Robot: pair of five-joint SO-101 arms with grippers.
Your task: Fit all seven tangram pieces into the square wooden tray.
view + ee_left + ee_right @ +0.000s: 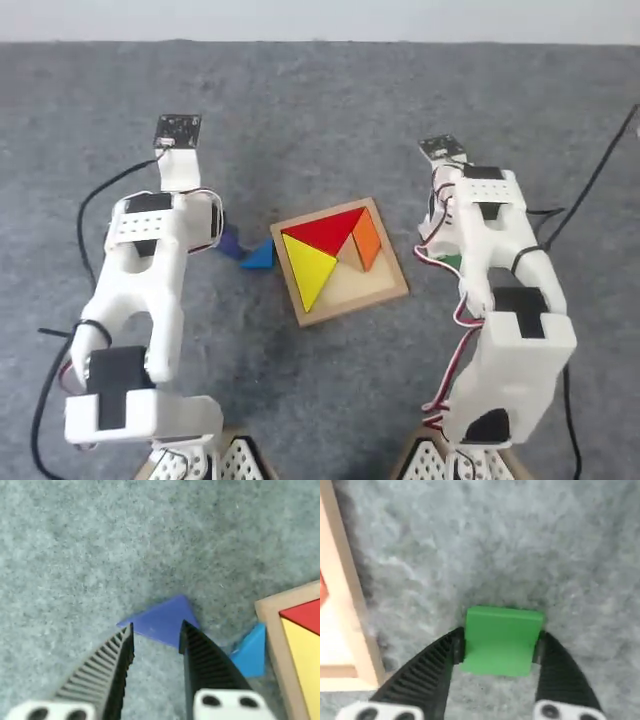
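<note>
Tray point(357, 307): square, wood, on grey carpet point(320, 110) between the arms, turned askew. In it: red triangle point(325, 230), yellow triangle point(308, 268), orange piece point(367, 240); the rest of its floor is bare wood. Outside, on the left arm's side: light blue triangle point(260, 256), right at the rim; dark blue triangle point(162, 620) just beside it, farther from the tray. Left gripper point(157, 627): released, fingers spread, tips low over the dark blue triangle's near edge. Green square point(502, 637): on the carpet, near the tray's opposite side. Right gripper point(499, 642): closing on the green square, one finger at each side.
</note>
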